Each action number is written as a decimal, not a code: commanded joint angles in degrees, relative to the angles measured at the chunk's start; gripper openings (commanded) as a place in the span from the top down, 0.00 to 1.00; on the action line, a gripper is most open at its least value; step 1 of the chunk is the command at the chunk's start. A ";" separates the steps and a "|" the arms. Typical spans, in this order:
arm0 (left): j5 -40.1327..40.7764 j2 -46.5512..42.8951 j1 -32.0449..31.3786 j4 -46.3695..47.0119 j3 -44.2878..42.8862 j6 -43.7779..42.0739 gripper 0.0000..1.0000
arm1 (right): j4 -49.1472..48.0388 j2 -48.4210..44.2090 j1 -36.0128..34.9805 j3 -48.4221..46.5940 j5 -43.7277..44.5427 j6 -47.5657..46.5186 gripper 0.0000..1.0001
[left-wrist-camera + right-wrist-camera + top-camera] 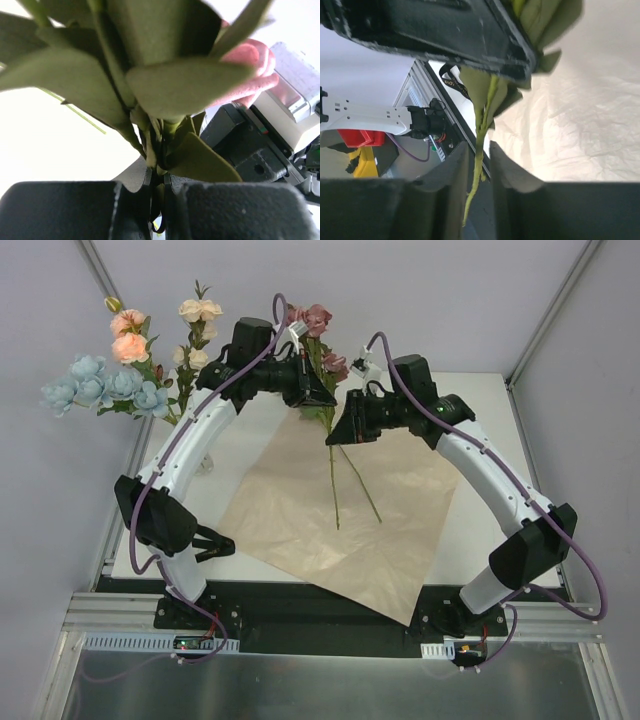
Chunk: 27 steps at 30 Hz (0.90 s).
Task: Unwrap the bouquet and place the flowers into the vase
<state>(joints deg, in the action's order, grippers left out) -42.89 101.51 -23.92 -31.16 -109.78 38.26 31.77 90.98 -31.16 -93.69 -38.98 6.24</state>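
Two mauve-pink flowers (pixel 318 318) are held up over the back of the table, their thin green stem (pixel 334 480) hanging down above the unfolded wrapping paper (pixel 300 520). My left gripper (pixel 322 393) is shut on the stem just under the leaves; in the left wrist view its jaws (pixel 159 175) pinch it below a pink bloom (pixel 250 65). My right gripper (pixel 337 430) sits just below it, open a little, with the stem (pixel 480 135) running loose between its fingers (pixel 455 170). The vase is hidden behind my left arm; blue, peach and white flowers (pixel 120 370) stand up from it at far left.
The flat peach-tan paper covers the middle of the white table (pixel 480 530) and overhangs its near edge. The right arm's wrist block (pixel 280 100) is close beside the left gripper. Grey enclosure walls and metal posts (pixel 545 320) stand round the table.
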 commanded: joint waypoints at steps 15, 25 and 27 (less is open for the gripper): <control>39.78 -18.89 3.36 -9.27 -4.83 -18.65 1.00 | 7.60 -0.54 1.45 -5.10 5.67 -1.49 0.41; 75.93 -21.19 5.55 -6.73 -10.27 -28.41 1.00 | 11.03 -1.94 1.80 -3.87 7.52 -4.39 0.41; 80.41 -19.96 6.17 -6.03 -13.16 -28.42 1.00 | 11.03 -1.95 1.98 -3.43 7.69 -4.66 0.40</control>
<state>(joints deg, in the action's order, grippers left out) 22.94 79.46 -18.83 -39.44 -118.39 13.82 41.60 90.98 -29.61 -96.23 -32.27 3.46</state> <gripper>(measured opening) 0.029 0.593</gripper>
